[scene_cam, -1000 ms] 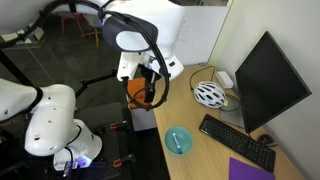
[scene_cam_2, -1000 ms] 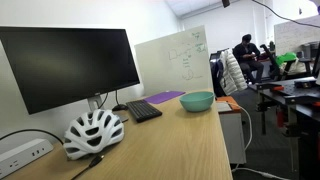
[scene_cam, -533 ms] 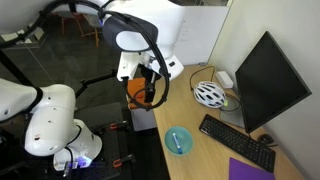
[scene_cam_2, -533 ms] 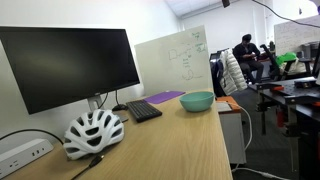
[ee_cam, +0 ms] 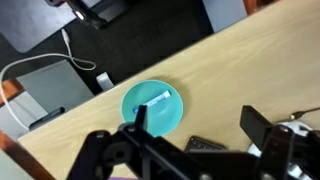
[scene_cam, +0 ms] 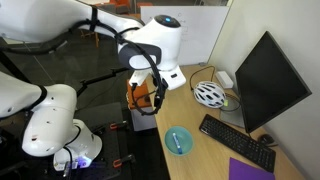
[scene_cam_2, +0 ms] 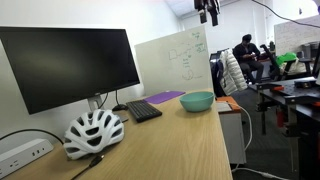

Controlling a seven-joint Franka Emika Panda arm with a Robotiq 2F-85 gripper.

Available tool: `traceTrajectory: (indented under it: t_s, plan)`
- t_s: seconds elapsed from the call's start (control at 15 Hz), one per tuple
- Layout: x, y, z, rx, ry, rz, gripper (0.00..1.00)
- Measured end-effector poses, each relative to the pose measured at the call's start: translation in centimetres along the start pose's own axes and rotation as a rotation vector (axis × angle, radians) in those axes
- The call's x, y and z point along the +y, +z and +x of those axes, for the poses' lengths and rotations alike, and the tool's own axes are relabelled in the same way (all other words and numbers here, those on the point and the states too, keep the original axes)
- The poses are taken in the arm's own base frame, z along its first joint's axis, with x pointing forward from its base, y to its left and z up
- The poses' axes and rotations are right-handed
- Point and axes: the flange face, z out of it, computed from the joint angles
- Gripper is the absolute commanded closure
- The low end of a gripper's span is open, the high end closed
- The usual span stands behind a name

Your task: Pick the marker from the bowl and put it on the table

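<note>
The teal bowl (ee_cam: 153, 108) sits on the light-wood table (ee_cam: 230, 70) and holds the bluish marker (ee_cam: 153, 103) with a pale end. My gripper (ee_cam: 197, 122) is open and empty, high above the table, with the bowl under its left finger in the wrist view. In both exterior views the bowl (scene_cam: 178, 140) (scene_cam_2: 197, 101) stands near the table's edge. The marker (scene_cam: 178, 142) shows faintly in it in an exterior view; in the other it is hidden by the bowl's rim. The gripper (scene_cam: 152, 92) (scene_cam_2: 208, 10) hangs well above and to one side of the bowl.
A white and grey helmet (scene_cam: 208, 94) (scene_cam_2: 93, 132), a black keyboard (scene_cam: 235, 142) (scene_cam_2: 143, 110), a monitor (scene_cam: 265, 80) (scene_cam_2: 70, 62) and a purple notebook (scene_cam: 250, 170) are on the table. An orange-topped cart (scene_cam: 140, 95) stands beside the table's end.
The arm has swung toward the table. The gripper now shows at the top of the exterior view where it was out of frame before. Bowl and marker have not moved.
</note>
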Motion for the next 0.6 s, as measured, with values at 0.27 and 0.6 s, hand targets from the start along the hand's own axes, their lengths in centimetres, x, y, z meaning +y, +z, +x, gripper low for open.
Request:
traceTrajectory:
  t_s: [0.27,0.6]
  plan:
    - [1.2,6.1,3.5,0.063,0.211,-0.006,0.0]
    - [4.7,11.8,7.2,0.127,0.48,-0.055,0.0]
